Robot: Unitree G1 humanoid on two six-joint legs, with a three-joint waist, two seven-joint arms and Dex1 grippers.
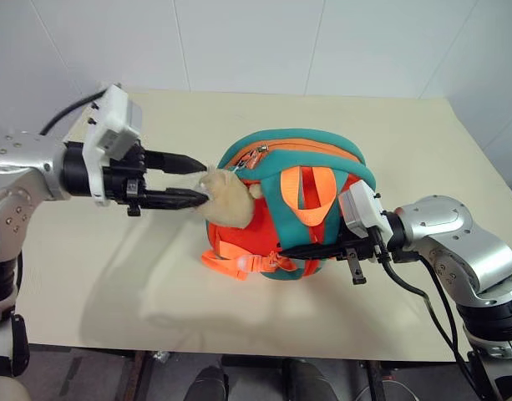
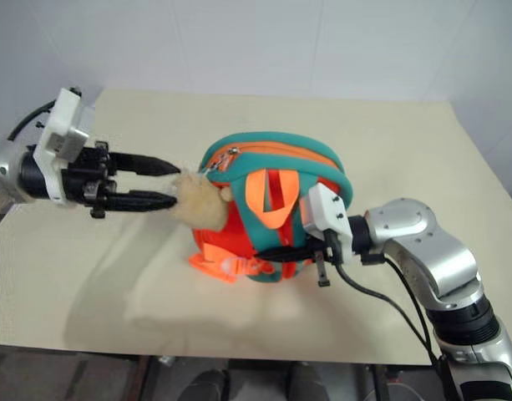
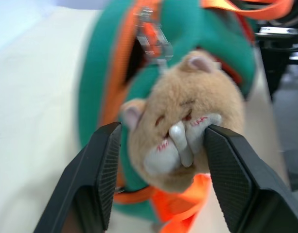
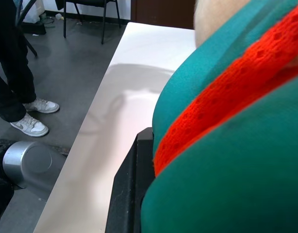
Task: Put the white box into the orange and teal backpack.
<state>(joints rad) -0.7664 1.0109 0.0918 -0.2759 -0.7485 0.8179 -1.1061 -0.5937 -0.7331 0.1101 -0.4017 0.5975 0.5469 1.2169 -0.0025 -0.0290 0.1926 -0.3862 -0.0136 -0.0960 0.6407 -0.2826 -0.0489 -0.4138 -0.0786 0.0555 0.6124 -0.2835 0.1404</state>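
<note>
Upright on table – orange and teal backpack, zip nearly shut.

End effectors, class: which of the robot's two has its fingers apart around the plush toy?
The left end effector: its black fingers straddle the beige plush toy with gaps showing. The right end effector is closed on the backpack.

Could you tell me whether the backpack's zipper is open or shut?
Partly open: the backpack shows a dark gap along its orange zipper in the left wrist view.
</note>
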